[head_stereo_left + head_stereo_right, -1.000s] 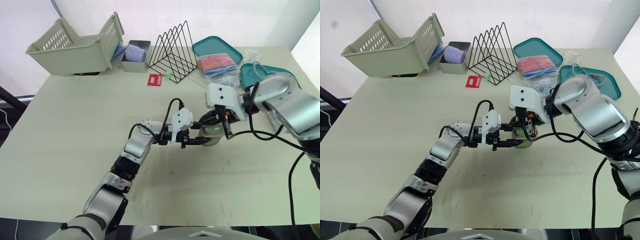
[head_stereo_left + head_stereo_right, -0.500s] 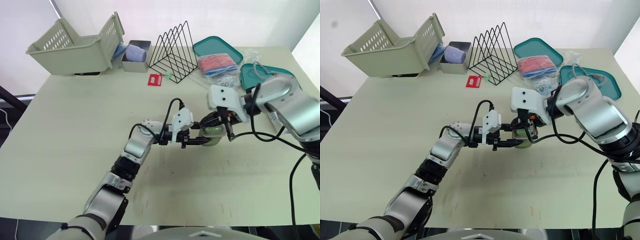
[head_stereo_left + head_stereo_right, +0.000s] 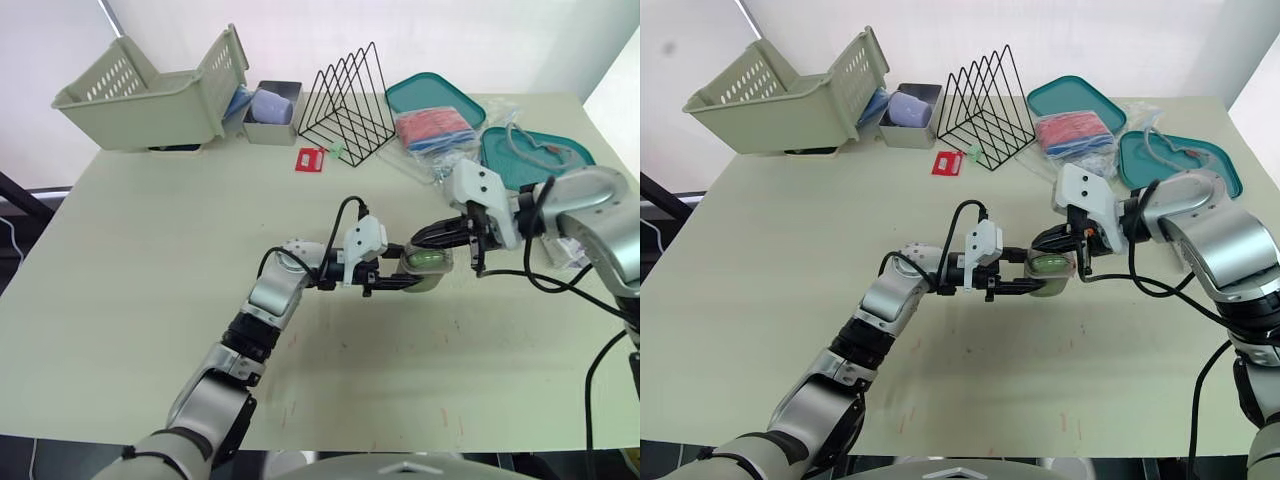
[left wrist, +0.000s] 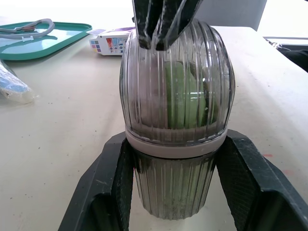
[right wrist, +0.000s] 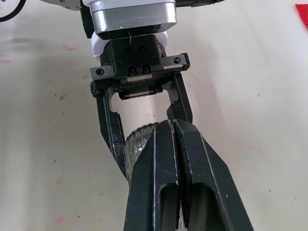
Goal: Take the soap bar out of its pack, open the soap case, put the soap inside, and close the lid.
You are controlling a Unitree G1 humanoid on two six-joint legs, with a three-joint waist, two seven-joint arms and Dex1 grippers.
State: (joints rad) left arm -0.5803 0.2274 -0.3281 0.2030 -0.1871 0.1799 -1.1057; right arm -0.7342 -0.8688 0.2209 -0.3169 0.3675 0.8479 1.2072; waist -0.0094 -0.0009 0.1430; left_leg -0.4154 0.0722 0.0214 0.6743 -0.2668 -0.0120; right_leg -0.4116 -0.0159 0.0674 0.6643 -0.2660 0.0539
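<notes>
Your left hand [image 4: 175, 159] is closed on the soap case [image 4: 175, 96]. One black finger presses each side of its ribbed base [image 4: 173, 197], just under the pale seam where the lid meets it. The case stands upright on the desk [image 3: 200, 230] between those fingers, with the domed lid [image 4: 144, 86] pointing straight up and seated all round the seam.

From the head views, the case's long axis seems to run in line with the left hand's fingers, out from the wrist toward your right hand. That would put the left hand's grip across the narrow width. The wrist camera looks at one rounded end of it.

The green soap [image 4: 185, 96] is inside, visible through the smoky lid. It stands on edge with its broad face roughly along the same axis as the case.

Your right hand [image 5: 173, 126] comes in from the opposite side, facing the left hand. Its two fingers are pressed flat together with nothing between them. Their tips sit at the top of the lid at the end nearest the left wrist. You cannot tell from these views whether they press on the lid or sit just off it.

Beyond the case from the left hand, a small printed box [image 4: 111, 44] and a teal tray [image 4: 48, 36] lie on the desk, well apart from both hands.
</notes>
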